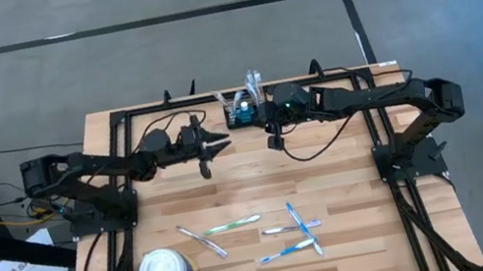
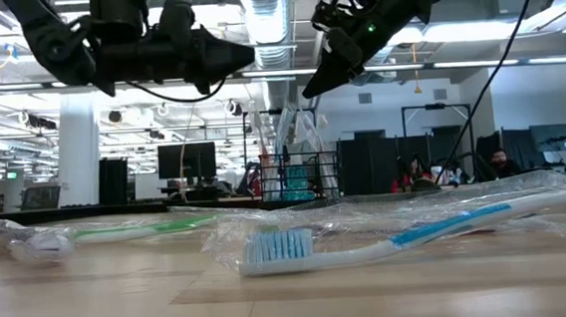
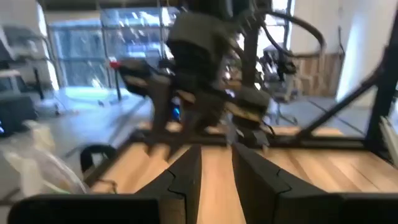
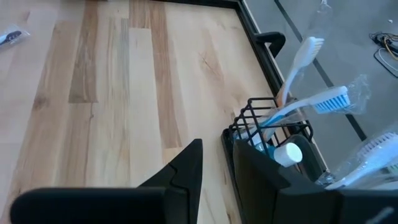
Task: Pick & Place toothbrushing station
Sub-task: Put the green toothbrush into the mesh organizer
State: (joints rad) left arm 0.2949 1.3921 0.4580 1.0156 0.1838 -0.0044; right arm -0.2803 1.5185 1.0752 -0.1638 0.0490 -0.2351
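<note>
The right pincer, open, hovers beside the station at the table's twelve o'clock edge; it should straddle one wire wall squarely. The left pincer is moving, part open.

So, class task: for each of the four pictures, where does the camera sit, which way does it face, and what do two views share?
High: above, facing straight down; both arms, organiser box, white cup.
Low: table height, facing level across; blue toothbrush close, arms overhead.
Left wrist: on the left arm, facing the right arm; own left hand.
Right wrist: on the right arm, facing down; own right hand beside the box.
Shared: high and right wrist both show the box.
</note>
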